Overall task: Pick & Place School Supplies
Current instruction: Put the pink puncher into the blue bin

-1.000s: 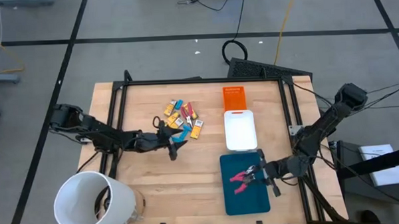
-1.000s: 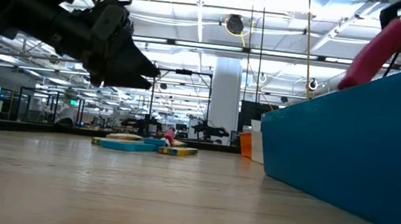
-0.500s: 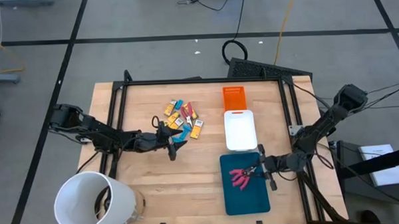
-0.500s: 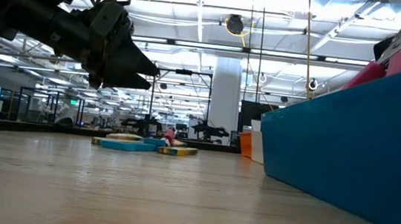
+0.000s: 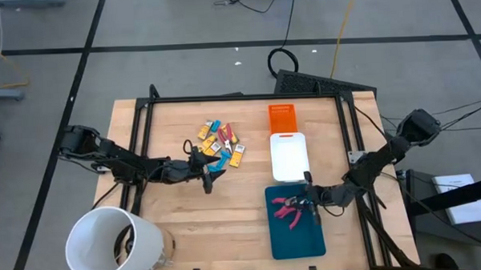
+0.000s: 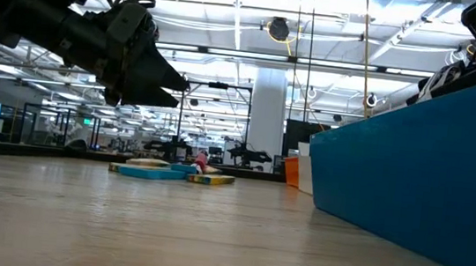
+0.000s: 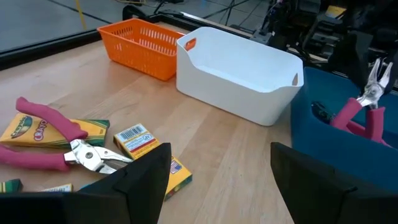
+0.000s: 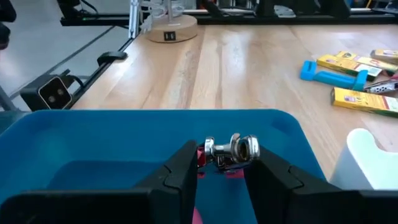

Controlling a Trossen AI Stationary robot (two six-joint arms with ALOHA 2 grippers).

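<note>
The school supplies lie in a loose pile at the table's far middle: crayon boxes, a blue piece and pink-handled pliers. My left gripper hovers open just near of the pile, nothing between its fingers. A second pair of pink-handled pliers is inside the teal tray at the near right, with my right gripper shut on it. In the low view the tray's wall hides these pliers. My right gripper pinches the pliers' metal head between its two fingers. The fingers come almost level from the table's right side, tipped slightly down. The pink handles slant down into the tray; whether they rest on its floor, I cannot tell.
A white bin and an orange basket stand in a row beyond the teal tray. A big white bucket sits at the near left corner. Bare wood lies between the pile and the near edge.
My right gripper has gone down and toward the table's left with the pliers, tipping its fingers lower. The pink handles, first seen above the tray's wall in the low view, have sunk behind it.
</note>
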